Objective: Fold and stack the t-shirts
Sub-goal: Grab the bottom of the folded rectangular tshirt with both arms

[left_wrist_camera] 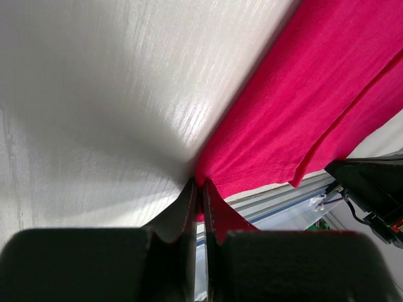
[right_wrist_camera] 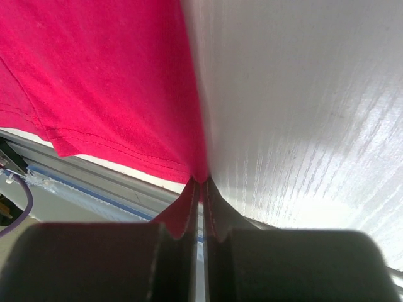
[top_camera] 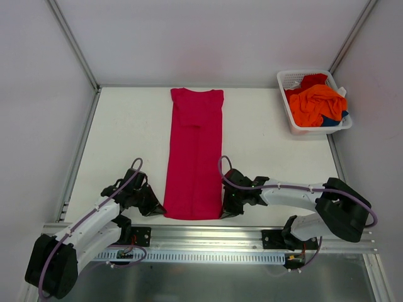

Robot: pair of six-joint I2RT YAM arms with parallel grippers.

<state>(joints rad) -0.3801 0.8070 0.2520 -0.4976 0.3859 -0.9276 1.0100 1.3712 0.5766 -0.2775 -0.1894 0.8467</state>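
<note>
1. T-shirts: one magenta-pink t-shirt (top_camera: pixel 194 157) lies folded into a long strip mid-table; one orange t-shirt (top_camera: pixel 318 104) tops red and blue cloth in the one white basket (top_camera: pixel 291 79) at the far right.
2. Left gripper (left_wrist_camera: pixel 200 189) is clenched on the strip's near-left hem corner.
3. Right gripper (right_wrist_camera: pixel 201 184) pinches the near-right corner.
</note>
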